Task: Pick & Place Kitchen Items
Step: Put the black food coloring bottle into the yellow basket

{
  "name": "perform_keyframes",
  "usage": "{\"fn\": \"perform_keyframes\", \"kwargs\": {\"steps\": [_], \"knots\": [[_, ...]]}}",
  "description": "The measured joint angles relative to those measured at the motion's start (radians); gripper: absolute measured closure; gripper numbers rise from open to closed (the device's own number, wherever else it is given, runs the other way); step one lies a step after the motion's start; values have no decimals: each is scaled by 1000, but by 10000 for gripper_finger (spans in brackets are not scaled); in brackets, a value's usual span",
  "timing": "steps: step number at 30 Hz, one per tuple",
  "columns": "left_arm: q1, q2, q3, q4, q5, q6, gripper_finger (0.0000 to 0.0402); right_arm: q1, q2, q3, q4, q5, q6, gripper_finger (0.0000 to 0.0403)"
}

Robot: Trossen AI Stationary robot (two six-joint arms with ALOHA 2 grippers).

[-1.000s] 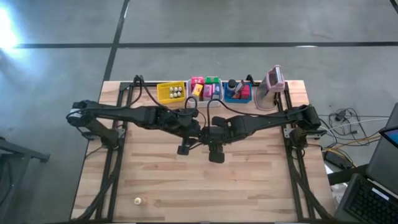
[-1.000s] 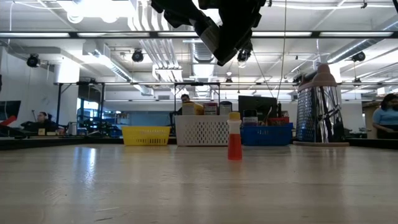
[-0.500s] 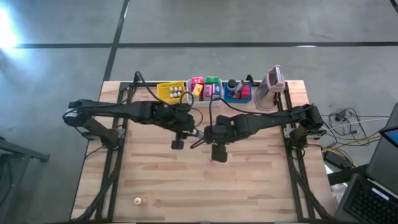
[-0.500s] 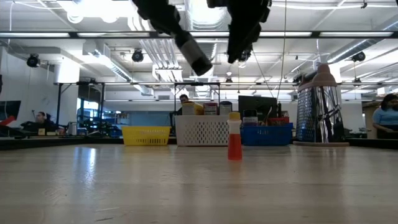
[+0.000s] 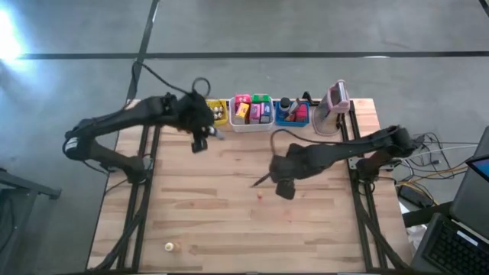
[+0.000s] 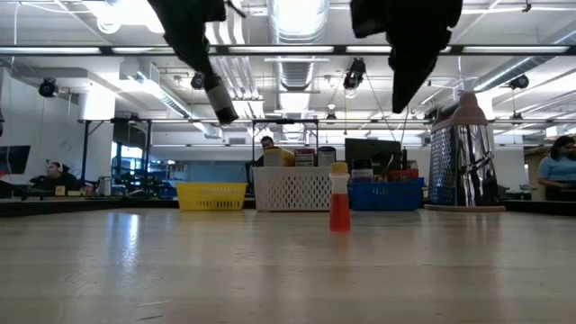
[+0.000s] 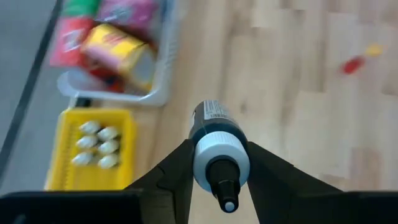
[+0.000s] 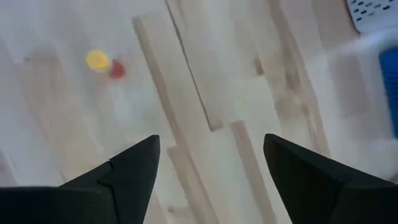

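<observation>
Bottle [image 7: 214, 144] clamped between left gripper [image 7: 217, 180] fingers, near yellow bin [image 7: 93, 149]. Right gripper [image 8: 211, 165] spread wide, empty, above small red bottle [image 8: 107, 64].

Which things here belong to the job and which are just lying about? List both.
Job:
- dark bottle, held in the left pincer
- red bottle, standing on the table
- packets in the white bin
- whitish piece
- right pincer, open

Lying about:
- yellow bin
- blue bin
- grater
- people behind
</observation>
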Motion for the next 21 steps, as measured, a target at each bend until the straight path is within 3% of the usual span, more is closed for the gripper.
{"fn": "perform_keyframes", "kwargs": {"steps": [8,11,17,21], "knots": [[259,13,0,-28,41,86,271,-1,-293,-326,350,12,63,152],[343,45,0,-30,68,113,271,-5,-384,-420,430,79,69,165],[482,127,0,-27,81,133,271,-8,-528,-537,450,252,130,185],[538,173,0,-25,81,133,271,-9,-601,-586,453,301,201,193]]}}
